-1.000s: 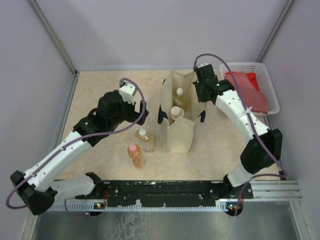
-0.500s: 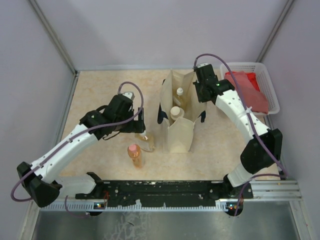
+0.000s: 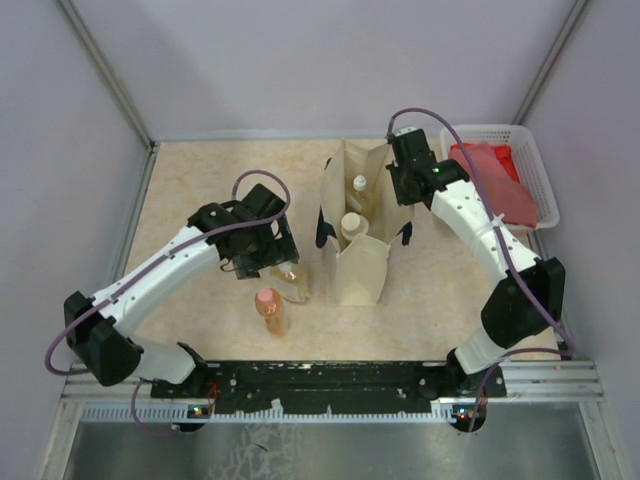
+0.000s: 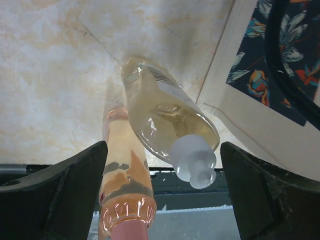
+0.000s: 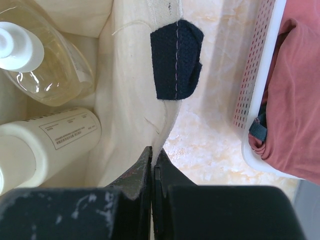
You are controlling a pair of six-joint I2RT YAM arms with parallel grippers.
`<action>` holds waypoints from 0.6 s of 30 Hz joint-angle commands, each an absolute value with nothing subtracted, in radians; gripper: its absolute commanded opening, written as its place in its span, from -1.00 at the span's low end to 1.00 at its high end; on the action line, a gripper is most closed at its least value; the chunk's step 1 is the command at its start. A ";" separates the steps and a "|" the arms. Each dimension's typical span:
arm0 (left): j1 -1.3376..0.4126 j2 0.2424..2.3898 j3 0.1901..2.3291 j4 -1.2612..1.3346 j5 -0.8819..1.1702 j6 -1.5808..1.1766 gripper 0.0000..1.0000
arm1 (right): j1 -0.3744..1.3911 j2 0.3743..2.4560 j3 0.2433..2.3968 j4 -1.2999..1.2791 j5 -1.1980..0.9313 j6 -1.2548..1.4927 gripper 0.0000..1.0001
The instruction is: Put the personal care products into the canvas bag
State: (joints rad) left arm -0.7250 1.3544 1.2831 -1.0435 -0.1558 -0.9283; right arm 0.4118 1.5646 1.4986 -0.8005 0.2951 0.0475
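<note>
Only the left wrist camera showed how wide the left gripper (image 4: 162,150) stood. Its two dark fingers (image 4: 55,200) were far apart and held nothing. Between them, lower down, stood the near amber bottle (image 4: 165,112) with its white cap. Just beside it was the orange bottle (image 4: 125,192) with its pink cap. I could not tell if a finger touched either one.

The top camera showed both bottles on the table (image 3: 200,180), left of the canvas bag (image 3: 360,270), with the left arm bent over them.

Only the right wrist camera showed the right gripper (image 5: 152,160) squeezed tight on the bag's thin cloth edge. Inside the bag, left of that edge, were the far amber bottle (image 5: 45,65) and the cream bottle (image 5: 45,137). A dark strap patch (image 5: 176,60) was sewn on the bag's wall. The white basket (image 5: 252,85) with the red cloth (image 5: 295,100) sat to the right of the bag.

The table was pale and marbled like stone. Plain pale purple walls (image 3: 300,70) closed it in.
</note>
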 commanded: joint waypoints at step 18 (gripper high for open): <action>-0.728 1.484 1.284 -1.019 -0.197 -1.202 0.99 | 0.415 1.502 1.489 -0.811 0.308 0.005 -1.00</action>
